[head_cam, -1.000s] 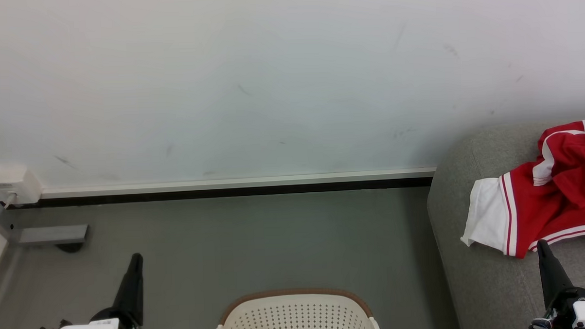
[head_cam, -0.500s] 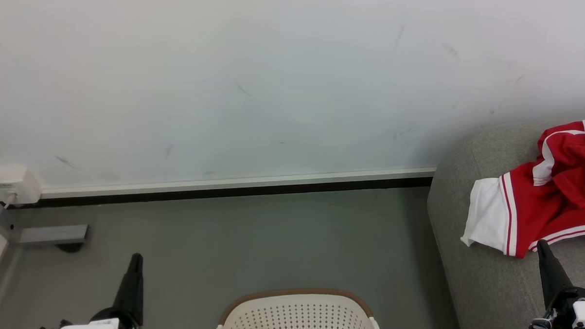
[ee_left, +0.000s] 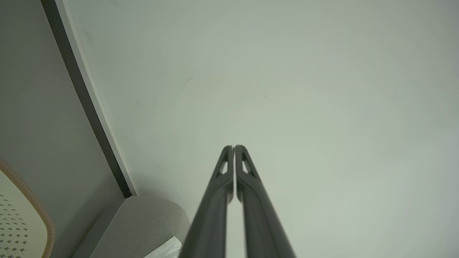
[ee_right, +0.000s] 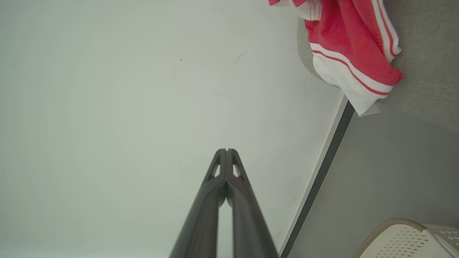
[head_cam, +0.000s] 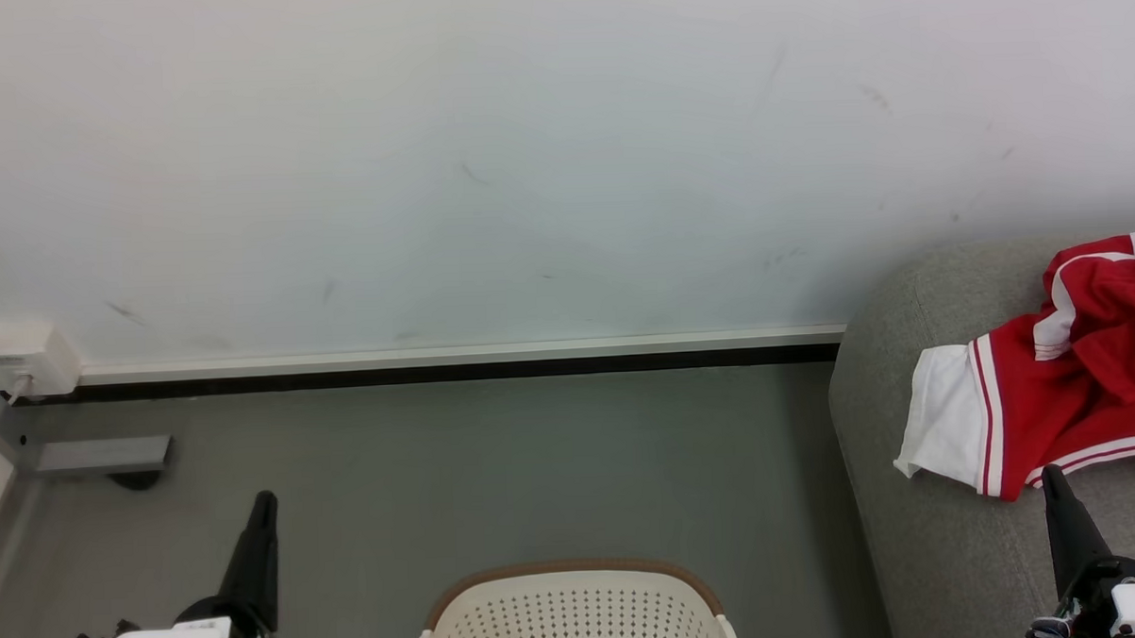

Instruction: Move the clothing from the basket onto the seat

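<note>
Setting: a domestic-style room. Indicators: a grey fabric sofa (head_cam: 925, 552), a laundry basket (head_cam: 578, 616) on grey flooring (head_cam: 534, 452), a scuffed white wall (head_cam: 525, 169) with skirting.

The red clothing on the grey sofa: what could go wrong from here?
The clothing has its white end near the rounded edge of the seat; it might slide off to the floor.
The shut right gripper stands close by the hem in the head view; moving it could snag the fabric.
The basket shows little of its inside; something may remain there.
</note>
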You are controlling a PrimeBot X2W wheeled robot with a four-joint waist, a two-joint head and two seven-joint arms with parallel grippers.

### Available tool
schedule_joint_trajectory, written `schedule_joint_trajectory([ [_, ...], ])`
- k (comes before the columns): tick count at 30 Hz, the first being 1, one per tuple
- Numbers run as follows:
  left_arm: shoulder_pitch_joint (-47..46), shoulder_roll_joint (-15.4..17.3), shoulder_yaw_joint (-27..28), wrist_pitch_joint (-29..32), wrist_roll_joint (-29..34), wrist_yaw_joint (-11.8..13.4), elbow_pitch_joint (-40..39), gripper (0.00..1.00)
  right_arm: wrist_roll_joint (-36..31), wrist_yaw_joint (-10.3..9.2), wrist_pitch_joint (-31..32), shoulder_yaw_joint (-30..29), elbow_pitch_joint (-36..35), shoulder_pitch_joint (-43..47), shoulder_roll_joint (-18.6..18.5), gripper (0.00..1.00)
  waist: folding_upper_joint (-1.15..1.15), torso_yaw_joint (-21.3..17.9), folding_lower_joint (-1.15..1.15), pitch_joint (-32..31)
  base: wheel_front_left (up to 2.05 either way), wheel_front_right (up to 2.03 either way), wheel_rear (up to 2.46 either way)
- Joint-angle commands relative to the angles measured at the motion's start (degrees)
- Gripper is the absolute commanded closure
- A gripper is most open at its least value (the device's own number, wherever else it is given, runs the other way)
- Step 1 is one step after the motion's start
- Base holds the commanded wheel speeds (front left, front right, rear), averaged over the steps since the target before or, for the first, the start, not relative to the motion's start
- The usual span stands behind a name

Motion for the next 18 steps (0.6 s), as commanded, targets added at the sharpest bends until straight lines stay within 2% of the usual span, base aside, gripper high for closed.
schedule_joint_trajectory([
  [1, -0.4, 0.4, 0.1, 0.2, -0.8, -0.3, -0.2, 1.0, 0.2, -0.12, 0.1, -0.2, -0.3, -0.7, 0.0, 1.0, 0.0, 0.0, 0.0, 0.0, 0.0, 0.0, 0.0],
  [18, -0.4, 0.4, 0.1, 0.2, -0.8, -0.3, -0.2, 1.0, 0.2, -0.12, 0.1, -0.2, -0.3, -0.7, 0.0, 1.0, 0.0, 0.0, 0.0, 0.0, 0.0, 0.0, 0.0],
])
